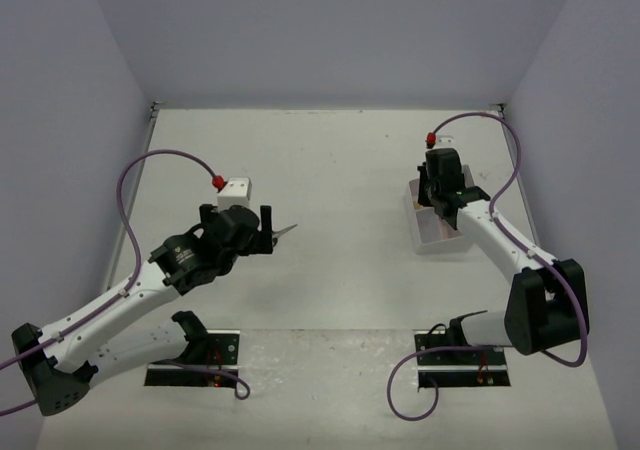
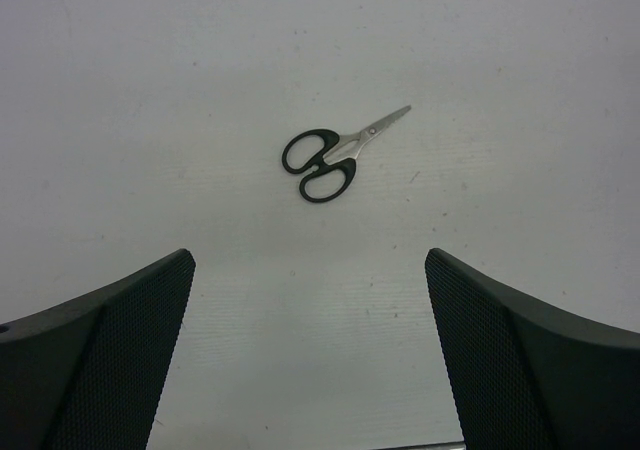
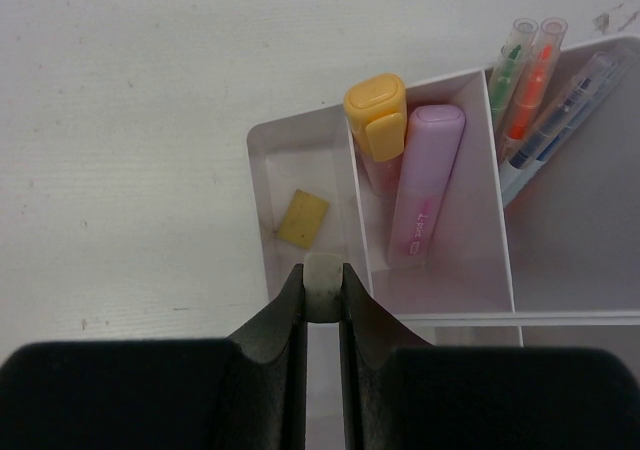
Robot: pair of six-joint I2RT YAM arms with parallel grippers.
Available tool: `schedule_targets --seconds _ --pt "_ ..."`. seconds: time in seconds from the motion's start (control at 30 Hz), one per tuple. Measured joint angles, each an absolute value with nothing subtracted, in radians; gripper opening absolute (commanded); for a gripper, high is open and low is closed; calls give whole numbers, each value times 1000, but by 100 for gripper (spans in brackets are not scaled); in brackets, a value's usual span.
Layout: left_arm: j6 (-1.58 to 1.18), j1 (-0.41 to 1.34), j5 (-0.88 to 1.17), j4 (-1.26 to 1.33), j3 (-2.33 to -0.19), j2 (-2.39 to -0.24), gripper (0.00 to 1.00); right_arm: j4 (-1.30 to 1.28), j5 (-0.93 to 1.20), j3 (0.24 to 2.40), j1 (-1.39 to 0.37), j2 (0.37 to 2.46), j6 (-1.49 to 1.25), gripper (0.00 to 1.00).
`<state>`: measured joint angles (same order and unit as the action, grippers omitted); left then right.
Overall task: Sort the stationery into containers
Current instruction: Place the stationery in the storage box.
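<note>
1 tray [image 3: 430,288]: 2 markers [image 3: 428,185], 3 pens [image 3: 530,80], 1 tan eraser [image 3: 303,217]; 1 scissors [image 2: 335,155].

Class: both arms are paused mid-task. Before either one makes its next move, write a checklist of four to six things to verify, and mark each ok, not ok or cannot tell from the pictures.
1. Right gripper shut firmly on the grey eraser: ok.
2. Grey eraser lined up with the narrow compartment of the tray that holds the tan eraser: ok, it sits at the near end.
3. Free room in that compartment: ok, only the tan eraser lies there.
4. Height of the grey eraser above the tray floor: cannot tell.
5. Left gripper open: ok.
6. Scissors lying flat, closed, with nothing touching them: ok.
</note>
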<state>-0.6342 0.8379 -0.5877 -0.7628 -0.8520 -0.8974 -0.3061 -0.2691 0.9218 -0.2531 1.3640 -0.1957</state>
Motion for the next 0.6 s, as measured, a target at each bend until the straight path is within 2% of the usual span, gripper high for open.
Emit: schedule_targets --seconds 0.6 --pt "-634 838 -583 -751 -852 -903 100 -306 -245 922 -250 1361 -194 1"
